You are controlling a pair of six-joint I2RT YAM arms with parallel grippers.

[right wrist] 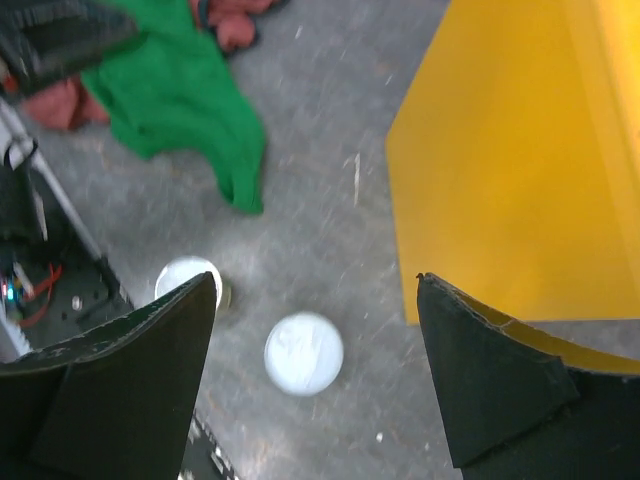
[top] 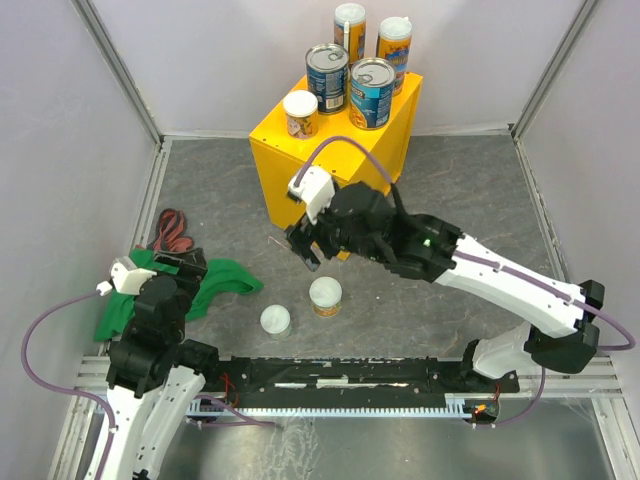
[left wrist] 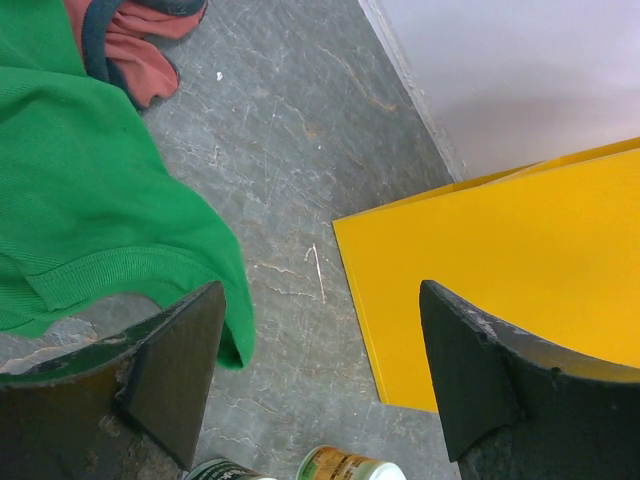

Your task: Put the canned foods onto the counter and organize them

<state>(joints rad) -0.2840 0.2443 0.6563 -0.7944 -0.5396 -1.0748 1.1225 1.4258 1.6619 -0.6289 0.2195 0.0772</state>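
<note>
Top external view: I log the counter [top: 285,170] at the far middle of the table [top: 480,200], carrying five cans upright: two tall orange cans [top: 350,25] along its far edge, two blue cans [top: 327,75] before them, and one short can [top: 300,112] at its near left corner. Two more stand on the table towards the middle of the near edge, lids up, long axes vertical: the first loose can [top: 325,296] and the second loose can [top: 275,319]. The right gripper [top: 303,250] hangs released and empty between the counter's front face and the first loose can, which lies just nearward of it and below. I judge the right arm the nearer one. The left gripper [top: 185,265] is likewise released and empty, over the green cloth [top: 225,280] by the left edge. Left wrist view: fingers [left wrist: 175,370] spread on nothing, cloth to one side, counter wall to the other, and a sliver of each loose can at the bottom of the picture. Right wrist view, blurred: fingers [right wrist: 130,380] wide apart, the first loose can's white lid within their span, the second half hidden behind one finger. Surface: flat, grey, stone-patterned. Room: pale walls on three sides, a rail along the near edge, and open table around both loose cans.
</note>
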